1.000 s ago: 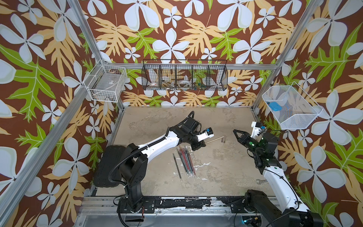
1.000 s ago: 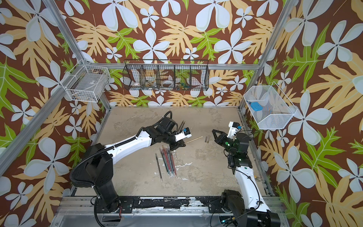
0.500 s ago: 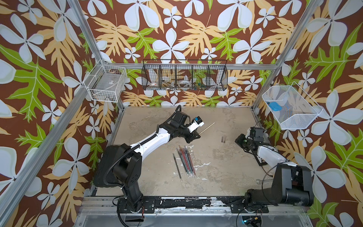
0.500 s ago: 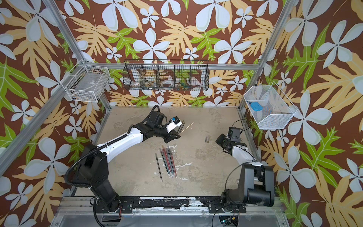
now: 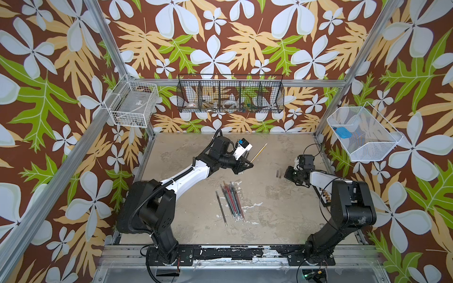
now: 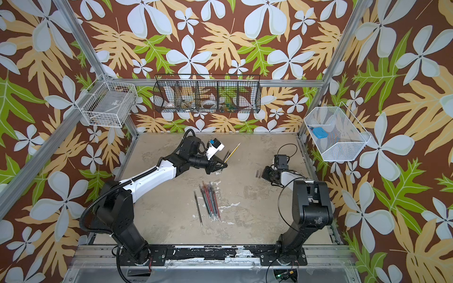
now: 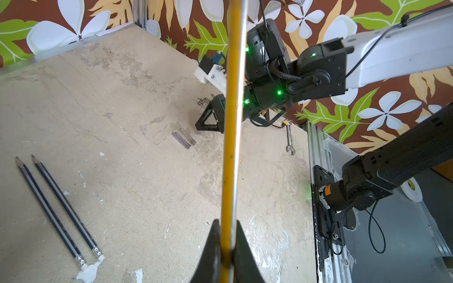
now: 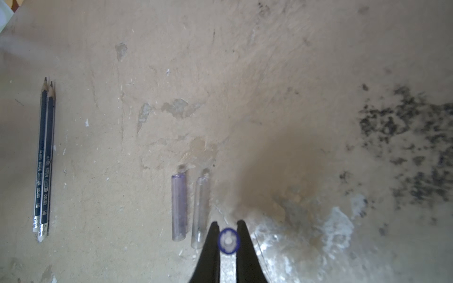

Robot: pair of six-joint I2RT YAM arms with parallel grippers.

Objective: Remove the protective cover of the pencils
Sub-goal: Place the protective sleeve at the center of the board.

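**Two loose caps [image 8: 179, 208] down, third cap [image 8: 228, 241] in the right gripper [image 8: 228, 222]**

Right gripper was clamped on the third cap, seen end-on, low over the table [image 5: 282, 208] just beside the loose caps, likely parking it there to keep the covers together; left gripper [image 7: 226, 221] was closed on the yellow pencil [image 7: 232, 122], tip apparently uncapped, held clear of the surface and angled away, probably to keep it out of the drop zone; bundled pencils [image 5: 231, 201] lay mid-table, well apart from the caps; two dark pencils [image 7: 56, 208] lay separate, tips bare.
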